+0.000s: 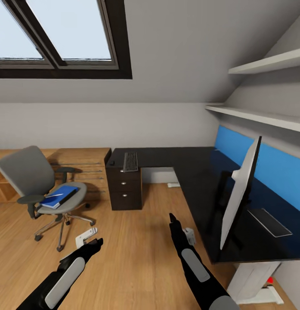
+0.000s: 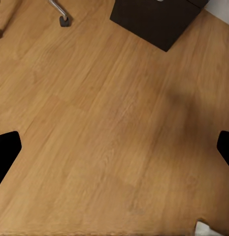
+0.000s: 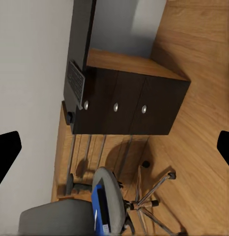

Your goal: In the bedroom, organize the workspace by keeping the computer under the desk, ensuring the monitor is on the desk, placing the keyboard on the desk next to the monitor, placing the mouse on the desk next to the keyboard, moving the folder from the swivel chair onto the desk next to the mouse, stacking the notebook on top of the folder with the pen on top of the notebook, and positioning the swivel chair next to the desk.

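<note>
The grey swivel chair [image 1: 40, 185] stands on the floor at the left, apart from the black desk [image 1: 184, 161]. The blue folder [image 1: 59, 196] lies on its seat with the thin pale pen [image 1: 54, 196] across it. On the desk's far wing above the drawer unit [image 1: 124, 189] lie the keyboard [image 1: 130, 161] and the small mouse [image 1: 111, 163]. The monitor [image 1: 240, 191] stands on the near wing, the grey notebook [image 1: 270, 221] flat behind it. The white computer [image 1: 255, 282] sits under the desk. My left gripper [image 1: 97, 244] and right gripper [image 1: 172, 218] hang open over bare floor, holding nothing.
A light wooden drawer chest [image 1: 83, 165] stands behind the chair. Small white parts of my own arms show near my left gripper and beside my right arm [image 1: 189, 234]. Wall shelves [image 1: 261, 116] hang above the desk. Open wooden floor [image 1: 137, 258] lies between chair and desk.
</note>
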{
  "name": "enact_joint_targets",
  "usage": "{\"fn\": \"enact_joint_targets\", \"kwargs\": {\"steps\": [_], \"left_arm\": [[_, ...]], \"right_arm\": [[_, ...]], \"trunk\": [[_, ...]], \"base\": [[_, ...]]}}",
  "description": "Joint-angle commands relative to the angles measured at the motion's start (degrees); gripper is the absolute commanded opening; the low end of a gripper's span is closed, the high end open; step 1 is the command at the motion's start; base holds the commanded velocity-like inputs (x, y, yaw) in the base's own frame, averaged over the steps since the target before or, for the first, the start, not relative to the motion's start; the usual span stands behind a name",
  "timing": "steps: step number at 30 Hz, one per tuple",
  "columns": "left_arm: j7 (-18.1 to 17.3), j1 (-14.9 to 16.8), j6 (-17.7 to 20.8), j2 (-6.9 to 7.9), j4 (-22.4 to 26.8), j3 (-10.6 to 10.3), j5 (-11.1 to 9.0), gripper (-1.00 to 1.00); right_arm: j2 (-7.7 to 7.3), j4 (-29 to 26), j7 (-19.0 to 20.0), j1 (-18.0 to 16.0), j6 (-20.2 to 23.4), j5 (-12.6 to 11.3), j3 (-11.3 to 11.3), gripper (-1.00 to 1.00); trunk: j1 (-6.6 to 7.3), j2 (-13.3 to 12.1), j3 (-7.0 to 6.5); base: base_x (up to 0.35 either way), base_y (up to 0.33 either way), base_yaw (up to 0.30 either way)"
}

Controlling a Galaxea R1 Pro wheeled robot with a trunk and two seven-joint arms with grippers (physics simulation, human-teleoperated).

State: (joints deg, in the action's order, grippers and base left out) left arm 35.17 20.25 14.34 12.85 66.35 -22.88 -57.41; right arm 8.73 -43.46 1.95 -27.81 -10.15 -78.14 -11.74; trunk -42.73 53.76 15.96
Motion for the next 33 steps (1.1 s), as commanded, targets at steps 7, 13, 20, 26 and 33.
{"fn": "enact_joint_targets", "kwargs": {"steps": [7, 13, 20, 26, 33], "left_arm": [[0.4, 0.1, 0.1, 0.05, 0.1, -0.2, -0.3, 1.0], [0.4, 0.1, 0.1, 0.0, 0.1, -0.2, -0.4, 1.0], [0.3, 0.1, 0.1, 0.03, 0.1, -0.2, -0.4, 1.0], [0.3, 0.1, 0.1, 0.06, 0.1, -0.2, -0.4, 1.0], [0.3, 0.1, 0.2, -0.02, 0.1, -0.3, -0.3, 1.0]], "right_arm": [[-0.1, 0.0, 0.1, -0.1, -0.5, -0.4, -0.7, 1.0], [-0.16, 0.0, 0.1, -0.1, -0.5, 1.6, -0.8, 1.0], [-0.75, 0.1, -0.8, -0.1, -0.5, 5.3, -0.8, 1.0], [-0.98, 0.1, -2.5, -0.1, -0.5, 7.0, -0.7, 1.0], [-1.0, 1.3, -3.6, -0.1, -0.5, 7.5, -0.5, 1.0]], "trunk": [[1.57, -2.8, -1.19], [2.89, -5.2, -2.26], [4.42, -8.0, -3.52], [5.74, -10.4, -4.6], [7.28, -13.2, -5.85]], "base": [[-0.315, -0.128, 0.0], [-0.321, -0.119, 0.0], [-0.325, -0.11, 0.0], [-0.326, -0.108, 0.0], [-0.326, -0.108, 0.0]]}}
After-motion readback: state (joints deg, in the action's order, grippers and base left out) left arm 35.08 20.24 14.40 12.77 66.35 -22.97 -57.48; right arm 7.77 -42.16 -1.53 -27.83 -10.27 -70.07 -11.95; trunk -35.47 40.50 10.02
